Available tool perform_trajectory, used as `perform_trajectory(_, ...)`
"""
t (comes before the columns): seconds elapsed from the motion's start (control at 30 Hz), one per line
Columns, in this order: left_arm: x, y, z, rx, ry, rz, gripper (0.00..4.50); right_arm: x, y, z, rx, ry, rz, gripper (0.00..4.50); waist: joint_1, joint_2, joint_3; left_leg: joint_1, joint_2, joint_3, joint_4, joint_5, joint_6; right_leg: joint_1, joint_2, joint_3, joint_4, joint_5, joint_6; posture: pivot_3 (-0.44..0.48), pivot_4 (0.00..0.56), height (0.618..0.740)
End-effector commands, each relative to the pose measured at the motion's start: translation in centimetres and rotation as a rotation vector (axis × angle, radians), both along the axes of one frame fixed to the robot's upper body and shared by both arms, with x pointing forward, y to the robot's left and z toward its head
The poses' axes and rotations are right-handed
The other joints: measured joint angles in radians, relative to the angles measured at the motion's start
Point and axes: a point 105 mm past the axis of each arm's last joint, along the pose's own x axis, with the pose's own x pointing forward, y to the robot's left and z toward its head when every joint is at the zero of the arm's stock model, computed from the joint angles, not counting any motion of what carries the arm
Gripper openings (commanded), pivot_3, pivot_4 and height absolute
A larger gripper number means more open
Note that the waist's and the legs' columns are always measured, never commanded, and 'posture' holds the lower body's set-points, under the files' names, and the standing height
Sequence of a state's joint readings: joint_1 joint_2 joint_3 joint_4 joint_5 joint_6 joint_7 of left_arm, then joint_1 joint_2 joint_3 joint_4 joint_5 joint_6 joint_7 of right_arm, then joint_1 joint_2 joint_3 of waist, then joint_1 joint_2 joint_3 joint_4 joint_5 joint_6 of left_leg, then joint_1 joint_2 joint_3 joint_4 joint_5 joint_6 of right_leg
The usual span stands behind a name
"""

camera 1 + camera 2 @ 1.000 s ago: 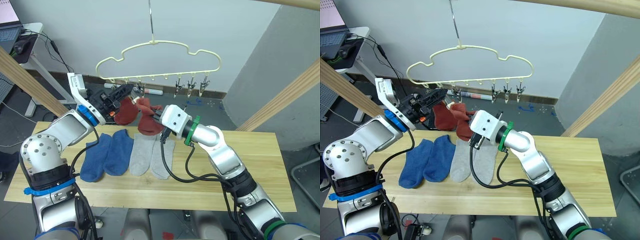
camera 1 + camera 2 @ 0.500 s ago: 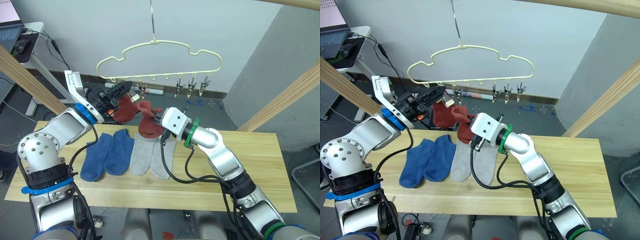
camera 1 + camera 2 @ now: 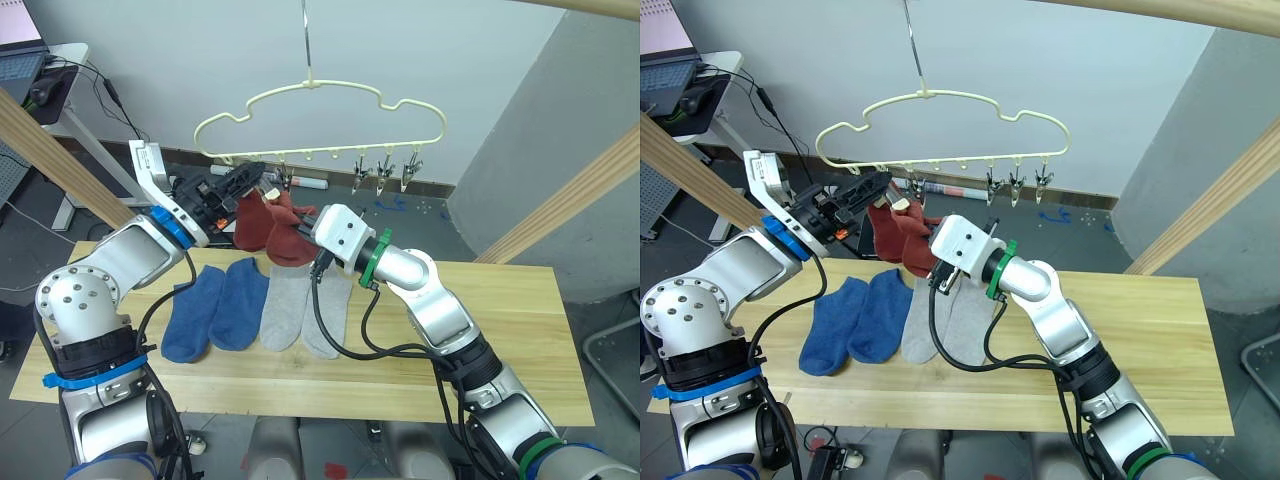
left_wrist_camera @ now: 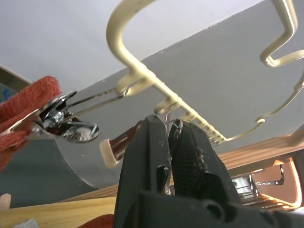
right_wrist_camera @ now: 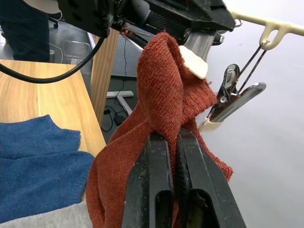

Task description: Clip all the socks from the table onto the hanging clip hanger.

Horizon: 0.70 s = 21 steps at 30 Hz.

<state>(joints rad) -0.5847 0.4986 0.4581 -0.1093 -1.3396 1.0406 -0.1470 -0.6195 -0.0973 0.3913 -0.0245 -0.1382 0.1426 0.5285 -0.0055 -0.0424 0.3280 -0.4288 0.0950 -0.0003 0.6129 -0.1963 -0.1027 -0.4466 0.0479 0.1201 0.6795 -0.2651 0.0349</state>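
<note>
Left gripper [image 3: 262, 180] pinches a hanger [image 3: 318, 113] clip; one red sock [image 3: 251, 222] already hangs clipped. Right gripper [image 5: 172, 142] clamps the second red sock [image 5: 161, 114] beside it. Blue pair [image 3: 212, 308] and grey pair [image 3: 302, 312] wait on the bench [image 3: 500, 330]

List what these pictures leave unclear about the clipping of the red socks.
- Right eye view: the clip at the left hand is too small to read.
- Right wrist view: the red sock covers the clip's mouth.
- Left eye view: the second red sock overlaps the first; its clip is hidden.

Bright, even, shadowless indoor light.
</note>
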Motion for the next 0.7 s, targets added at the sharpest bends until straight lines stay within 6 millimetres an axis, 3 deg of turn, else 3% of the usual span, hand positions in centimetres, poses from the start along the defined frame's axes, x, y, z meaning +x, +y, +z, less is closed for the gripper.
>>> perform_trajectory(0.03, -1.0, -0.6, 1.1, 0.000, -0.073, -0.035, 0.52, -0.5, 0.7, 1.5, 0.027, -0.061, 0.025, 0.00, 0.000, 0.000, 0.000, 0.000, 0.000, 0.000, 0.000, 0.000, 0.000, 0.000, 0.000, 0.000, 0.000, 0.000, 0.000, 0.055, 0.336, 0.740)
perform_trajectory(0.33, -1.4, 0.0, 0.8, 0.035, -0.077, -0.008, 3.34, -0.3, 0.6, 1.6, 0.034, -0.064, 0.013, 0.00, 0.003, 0.000, 0.000, -0.002, 0.000, -0.001, 0.000, 0.000, 0.000, -0.001, 0.000, 0.000, 0.000, 0.000, 0.000, 0.070, 0.328, 0.740)
perform_trajectory(0.53, -2.1, 1.4, 0.2, 0.131, -0.053, 0.031, 3.34, -0.2, 0.7, 1.1, 0.067, 0.018, 0.017, 0.00, 0.002, 0.000, 0.000, -0.002, 0.000, 0.000, 0.000, 0.000, 0.000, -0.003, 0.000, 0.000, 0.000, 0.000, 0.000, 0.068, 0.335, 0.740)
perform_trajectory(0.7, -3.5, 2.7, -0.3, 0.250, -0.016, 0.035, 3.37, -0.3, 0.9, -0.7, 0.108, 0.184, 0.037, 1.48, 0.003, 0.000, 0.000, -0.004, 0.001, 0.000, -0.001, 0.000, 0.000, -0.004, 0.000, 0.000, 0.000, 0.002, -0.003, 0.081, 0.339, 0.740)
